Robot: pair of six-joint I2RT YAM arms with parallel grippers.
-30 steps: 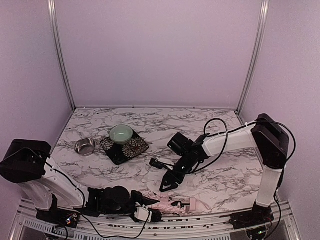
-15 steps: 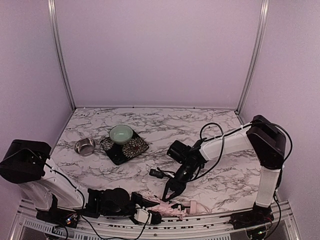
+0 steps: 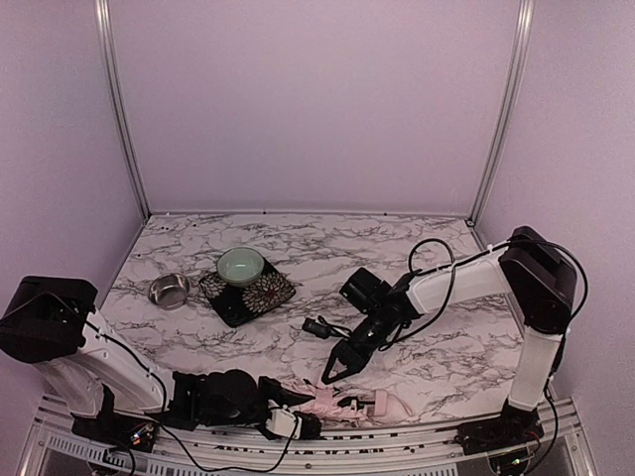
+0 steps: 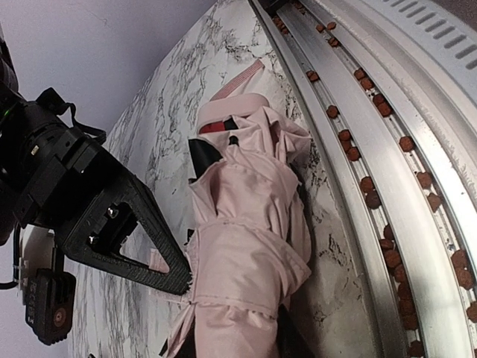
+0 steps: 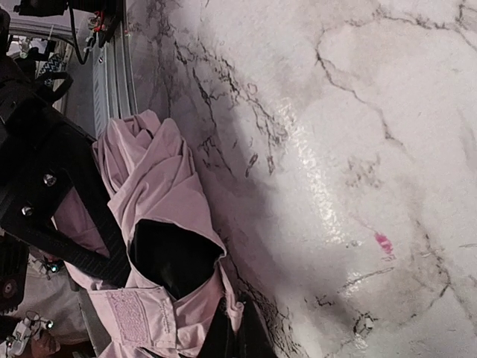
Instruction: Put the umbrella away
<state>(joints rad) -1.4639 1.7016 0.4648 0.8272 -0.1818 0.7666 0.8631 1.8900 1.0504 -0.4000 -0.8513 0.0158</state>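
Note:
The umbrella, folded pale pink fabric, lies along the table's near edge, with its small pink handle pointing right. My left gripper lies low at its left end. In the left wrist view the bundled fabric runs out from between its jaws, which are shut on it. My right gripper reaches down from the right and is shut. In the right wrist view its fingers pinch the hem of a fold of the umbrella whose black lining shows.
A pale green bowl sits on a dark floral mat at the middle left. A steel bowl stands left of the mat. An aluminium rail runs along the near edge right beside the umbrella.
My right gripper dropped onto the umbrella, shut on its fabric edge and drew back slightly up and left. The fabric spread that way. The left gripper stayed put.

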